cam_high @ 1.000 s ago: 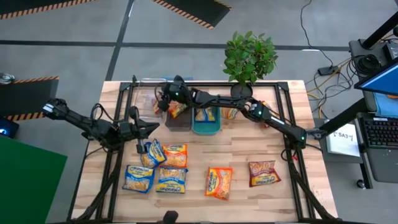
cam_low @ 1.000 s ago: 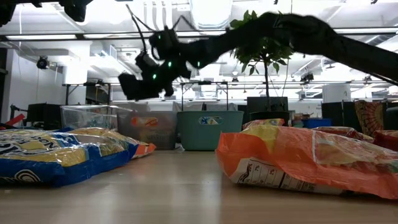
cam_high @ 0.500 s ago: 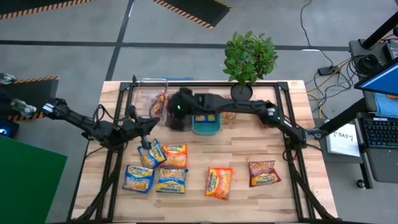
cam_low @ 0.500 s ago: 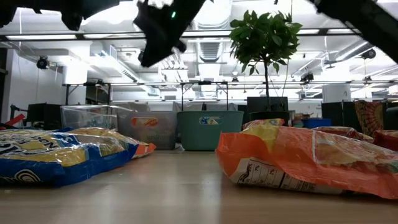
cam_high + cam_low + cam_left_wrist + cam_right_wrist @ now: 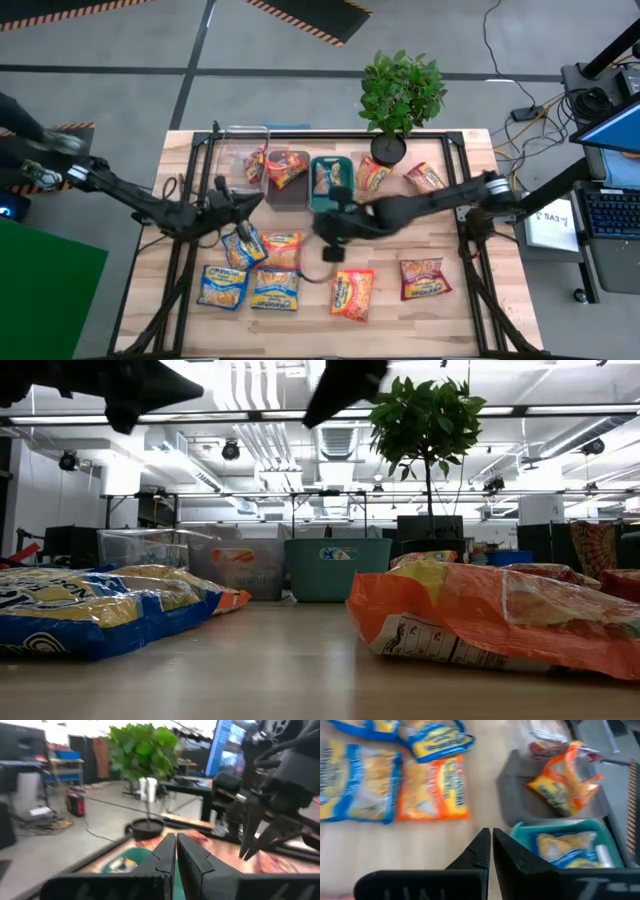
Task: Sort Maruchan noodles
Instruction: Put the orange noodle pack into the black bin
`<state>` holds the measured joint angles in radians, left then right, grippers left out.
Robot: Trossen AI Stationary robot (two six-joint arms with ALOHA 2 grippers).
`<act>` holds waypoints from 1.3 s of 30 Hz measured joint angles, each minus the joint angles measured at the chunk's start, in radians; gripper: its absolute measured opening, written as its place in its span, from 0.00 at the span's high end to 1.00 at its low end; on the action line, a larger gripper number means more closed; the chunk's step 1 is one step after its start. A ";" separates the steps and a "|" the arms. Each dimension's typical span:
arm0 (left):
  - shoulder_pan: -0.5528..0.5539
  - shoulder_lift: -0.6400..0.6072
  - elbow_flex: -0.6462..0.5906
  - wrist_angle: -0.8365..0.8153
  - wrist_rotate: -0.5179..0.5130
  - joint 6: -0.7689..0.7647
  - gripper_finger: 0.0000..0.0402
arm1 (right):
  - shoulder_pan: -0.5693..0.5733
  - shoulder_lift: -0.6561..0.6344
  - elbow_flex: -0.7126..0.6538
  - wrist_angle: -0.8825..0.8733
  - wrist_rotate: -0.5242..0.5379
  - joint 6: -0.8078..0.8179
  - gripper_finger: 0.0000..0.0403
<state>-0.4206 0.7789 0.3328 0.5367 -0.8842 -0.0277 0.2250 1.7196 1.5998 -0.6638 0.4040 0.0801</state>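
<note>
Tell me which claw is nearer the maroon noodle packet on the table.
The right claw. It hangs above the table's middle, with an orange packet between it and the maroon packet. The left claw is farther away, beyond the right claw.

floor (image 5: 120, 80): grey | ceiling lights (image 5: 345, 380) | potted plant (image 5: 400, 92)

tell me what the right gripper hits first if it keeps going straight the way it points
Probably the grey bin holding an orange packet, judging by the right wrist view. The right gripper, jaws shut and empty, points between that bin and the teal bin. Depth is unclear, so it may pass above both.
</note>
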 joint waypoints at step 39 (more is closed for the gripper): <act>0.013 0.595 0.401 -1.035 0.535 -0.749 0.79 | 0.069 -0.329 -0.813 0.864 0.051 0.138 0.98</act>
<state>-0.4076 1.3735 0.7335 -0.4978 -0.3489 -0.7765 0.2939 1.3903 0.7865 0.2006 0.4550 0.2176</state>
